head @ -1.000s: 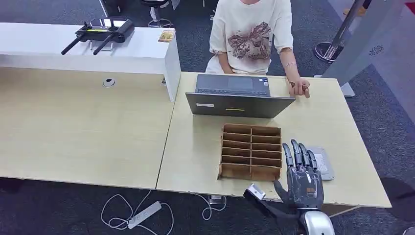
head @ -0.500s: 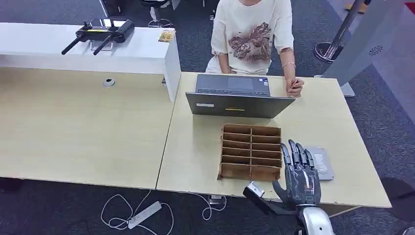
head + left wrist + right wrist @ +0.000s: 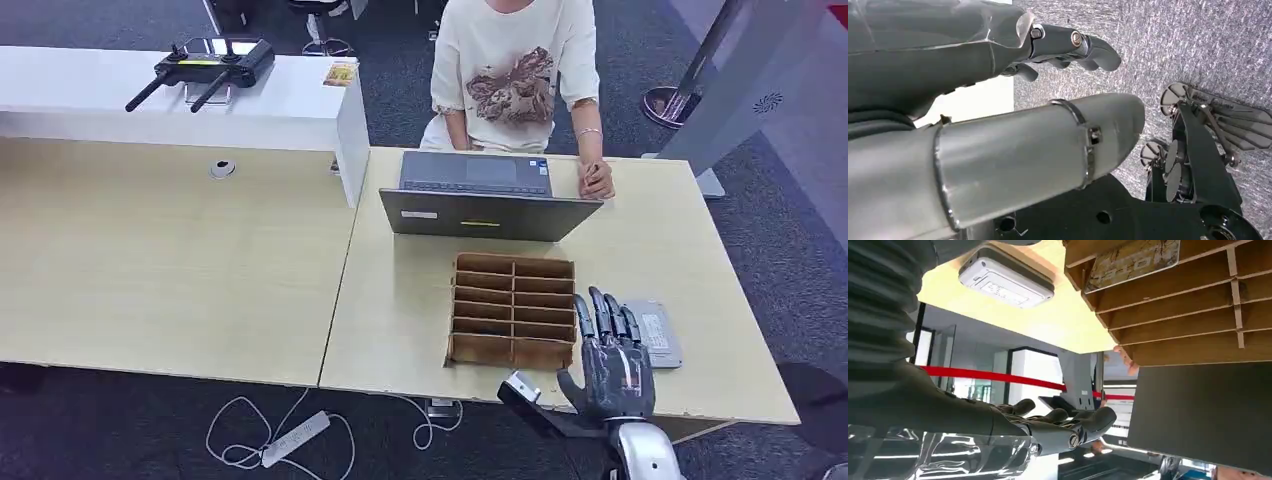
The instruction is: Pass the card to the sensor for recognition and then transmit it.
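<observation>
Pale wood desk [image 3: 400, 300] with carpet beyond, and the right hand [image 3: 612, 362] has eased back a touch toward the near edge, fingers spread, holding nothing, so no grab yet. Just left of it sits the slotted brown cardboard organizer [image 3: 512, 310], a printed card [image 3: 1133, 260] lying in one slot; the flat grey card reader [image 3: 655, 330] peeks out beside the fingertips.

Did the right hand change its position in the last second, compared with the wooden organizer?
Yes, slightly. The right hand has drifted a little away from the person, toward the near table edge, next to the unmoved wooden organizer.
</observation>
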`<action>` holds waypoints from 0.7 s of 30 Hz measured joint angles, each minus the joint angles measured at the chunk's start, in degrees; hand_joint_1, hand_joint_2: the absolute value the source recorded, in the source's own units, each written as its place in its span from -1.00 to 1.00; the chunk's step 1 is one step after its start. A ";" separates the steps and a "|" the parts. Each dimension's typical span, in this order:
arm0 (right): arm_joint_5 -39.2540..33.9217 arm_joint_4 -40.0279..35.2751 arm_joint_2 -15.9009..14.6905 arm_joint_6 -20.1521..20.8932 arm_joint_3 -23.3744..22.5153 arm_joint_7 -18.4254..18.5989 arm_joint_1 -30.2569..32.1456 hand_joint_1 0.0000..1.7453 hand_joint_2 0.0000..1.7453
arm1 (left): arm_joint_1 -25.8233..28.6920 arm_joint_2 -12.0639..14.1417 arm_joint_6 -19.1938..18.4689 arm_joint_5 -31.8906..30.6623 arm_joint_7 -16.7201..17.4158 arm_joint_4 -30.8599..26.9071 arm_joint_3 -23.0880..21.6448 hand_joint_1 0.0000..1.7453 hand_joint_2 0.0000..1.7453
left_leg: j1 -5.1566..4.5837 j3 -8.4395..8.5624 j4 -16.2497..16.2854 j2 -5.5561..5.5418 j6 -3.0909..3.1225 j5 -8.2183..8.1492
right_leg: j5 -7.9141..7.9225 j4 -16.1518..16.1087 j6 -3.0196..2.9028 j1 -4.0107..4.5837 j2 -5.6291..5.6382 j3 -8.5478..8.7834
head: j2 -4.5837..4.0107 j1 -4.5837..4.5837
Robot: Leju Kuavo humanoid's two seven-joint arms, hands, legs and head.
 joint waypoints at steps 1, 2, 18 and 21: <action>-0.02 0.02 0.00 0.00 0.00 0.09 0.00 -1.00 1.00 | 0.00 0.00 0.00 0.00 0.00 0.00 -0.02 -1.00 -1.00 | 0.00 0.00 0.00 0.00 0.00 0.00 | 0.00 0.00 0.00 0.00 0.00 0.00 | 0.00 0.00; -0.02 0.06 0.00 0.00 0.00 0.09 0.00 -1.00 1.00 | 0.00 0.02 0.00 -0.04 0.00 0.00 -0.04 -1.00 -1.00 | 0.00 0.00 0.00 0.00 0.00 0.00 | 0.00 0.00 0.00 0.00 0.00 0.00 | 0.00 0.00; -0.61 0.44 0.00 0.09 0.68 0.15 -0.37 -1.00 1.00 | -0.02 0.11 -0.02 -0.15 0.02 0.00 -0.24 -1.00 -1.00 | 0.00 0.00 0.00 0.00 0.00 0.00 | 0.00 0.00 0.00 0.00 0.00 0.00 | 0.00 0.00; -0.61 0.42 0.00 0.09 0.70 0.15 -0.35 -1.00 1.00 | -0.02 0.17 -0.09 -0.30 0.02 0.00 -0.41 -1.00 -1.00 | 0.00 0.00 0.00 0.00 0.00 0.00 | 0.00 0.00 0.00 0.00 0.00 0.00 | 0.00 0.00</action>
